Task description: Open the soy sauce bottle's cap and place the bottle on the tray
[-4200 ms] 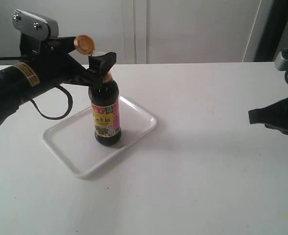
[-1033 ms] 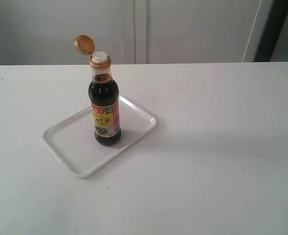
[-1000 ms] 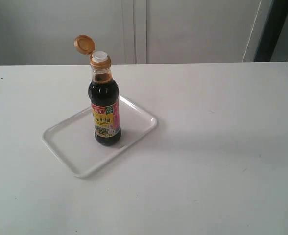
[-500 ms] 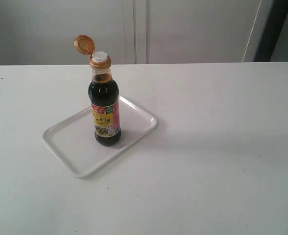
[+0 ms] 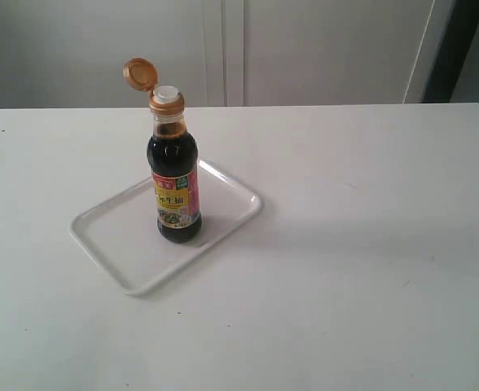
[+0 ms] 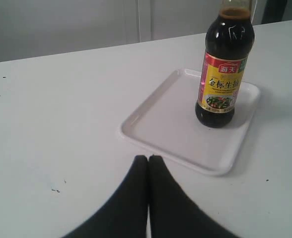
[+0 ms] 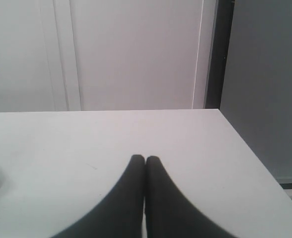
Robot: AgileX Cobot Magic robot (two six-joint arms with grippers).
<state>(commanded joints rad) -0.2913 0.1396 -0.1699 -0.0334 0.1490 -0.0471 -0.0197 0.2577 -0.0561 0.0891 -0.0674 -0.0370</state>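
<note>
Soy sauce bottle (image 5: 175,183) stands upright on the white tray (image 5: 109,228), toward the tray's right half in the exterior view, base flat on the tray floor and clear of the rim. Cap (image 5: 140,73) is flipped open, hanging off the neck collar on its hinge and tilted back to the left, white spout (image 5: 166,94) exposed. Dark liquid fills the bottle up into the neck; pink-yellow-green label faces the camera. Tray sits at an angle on the white table (image 5: 345,269), left of centre. Neither arm appears in the exterior view. Left wrist view: left gripper (image 6: 148,159) has its black fingers pressed together, nothing between them, sitting over bare table well short of the tray's near edge; bottle and tray are ahead of it, bottle top cut off by the frame. Right wrist view: right gripper (image 7: 145,159) likewise closed with fingers touching, empty, at the table's near side, well short of its far corner, only a sliver of tray at the frame edge.
</note>
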